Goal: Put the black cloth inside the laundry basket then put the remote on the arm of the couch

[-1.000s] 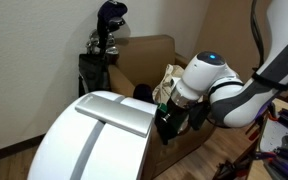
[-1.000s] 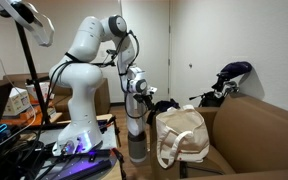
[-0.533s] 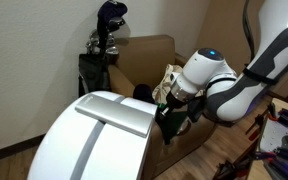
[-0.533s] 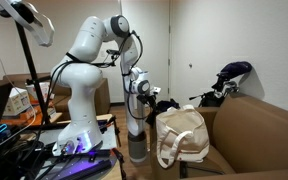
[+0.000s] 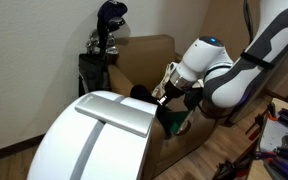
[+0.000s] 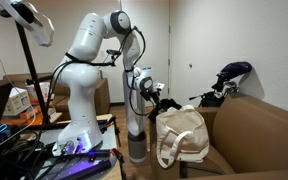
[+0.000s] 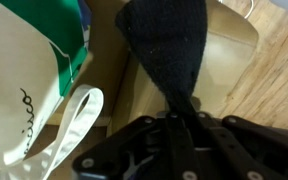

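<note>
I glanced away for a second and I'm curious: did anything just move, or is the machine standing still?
The gripper, now just shut on the black cloth, rose a little and swung toward the laundry basket. Nothing was let go. The basket, the couch and the golf bag stayed where they were.

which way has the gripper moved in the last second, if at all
Yes. In an exterior view the gripper has shifted right, toward the laundry basket, and now holds the black cloth.

I see a tan-brown padded armchair (image 6: 252, 130) on the wooden floor (image 7: 279, 90); a cream fabric laundry basket with loop handles (image 6: 182, 135) sits at its seat edge.
</note>
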